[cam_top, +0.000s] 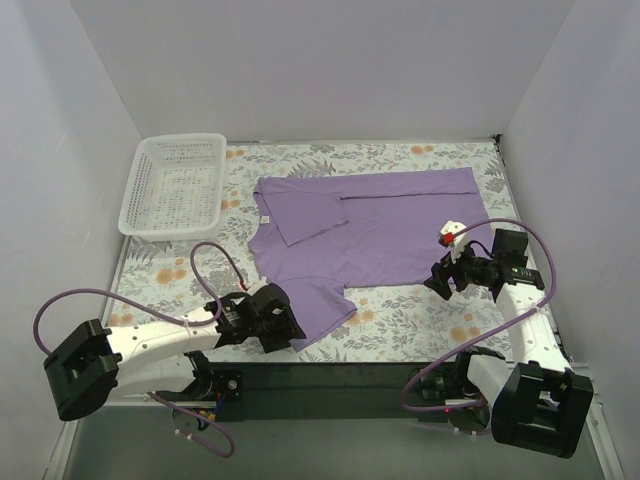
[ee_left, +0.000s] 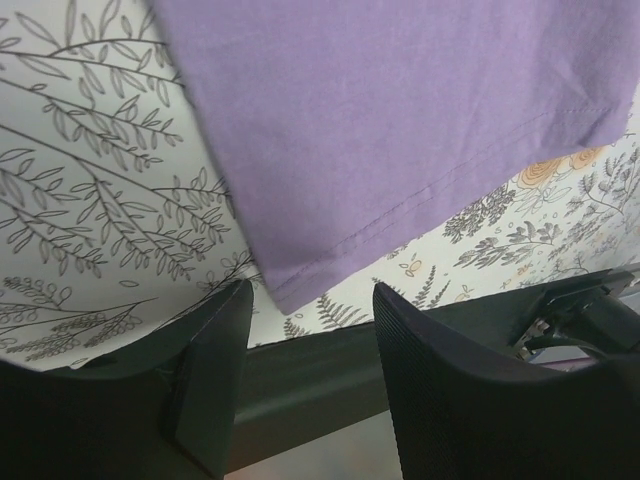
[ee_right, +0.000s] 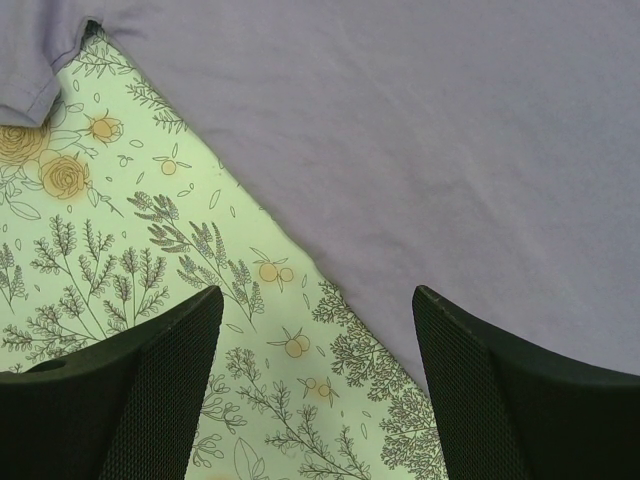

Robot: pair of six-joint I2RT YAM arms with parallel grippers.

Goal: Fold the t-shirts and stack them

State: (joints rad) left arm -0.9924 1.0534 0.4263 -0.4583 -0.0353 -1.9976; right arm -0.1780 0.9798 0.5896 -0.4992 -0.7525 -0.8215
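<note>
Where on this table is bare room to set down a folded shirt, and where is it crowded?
Free: the table strip bordered by the t-shirt, the left pincer and the right pincer; also the patch between the basket and the left arm. Crowded: close to both pincers.

- Left arm (cam_top: 150, 340): white link, black joint housings, purple cable (cam_top: 75, 293).
- Right arm (cam_top: 525, 320): same build; white wrist piece (cam_top: 453, 229) bearing red mark.
- Fingers (ee_right: 130, 400): black, fine mesh-textured faces.
</note>
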